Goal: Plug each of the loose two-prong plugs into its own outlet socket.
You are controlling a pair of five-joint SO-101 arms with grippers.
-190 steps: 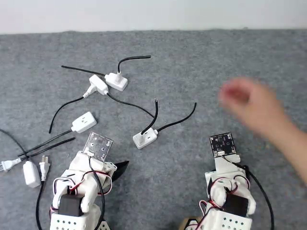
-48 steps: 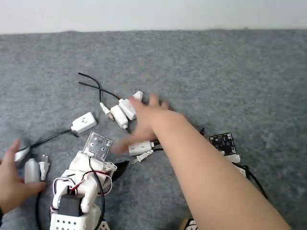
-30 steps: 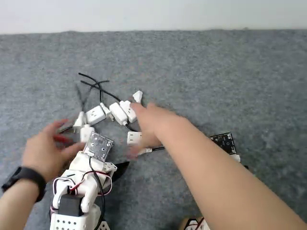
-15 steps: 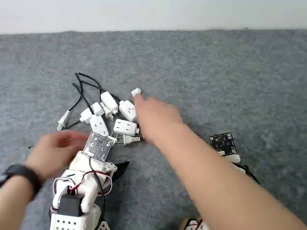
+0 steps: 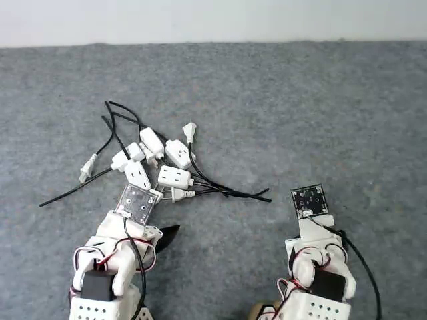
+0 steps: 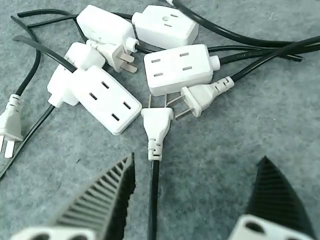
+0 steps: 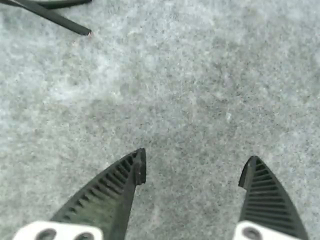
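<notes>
Several white outlet sockets and two-prong plugs on black cords lie in a heap on the grey carpet [image 5: 300, 120], just ahead of my left arm [image 5: 123, 240]. My left gripper [image 6: 196, 172] stands open a little short of the heap. One loose plug [image 6: 157, 125] lies straight ahead of it, prongs pointing away, with a second plug [image 6: 202, 95] beside it. A twin socket [image 6: 105, 100] and another socket [image 6: 177, 67] lie just beyond them. Further plugs lie at the heap's edges [image 5: 189, 129] [image 5: 87, 168]. My right gripper [image 7: 196, 164] is open over bare carpet, holding nothing.
Black cords trail from the heap toward the right arm [image 5: 313, 267], and one cord end [image 7: 75, 27] lies ahead of the right gripper. A pale wall [image 5: 213, 20] borders the carpet at the back.
A person's two hands, which pushed the sockets and plugs into a heap near my left arm, have left the view. Neither arm has moved.
</notes>
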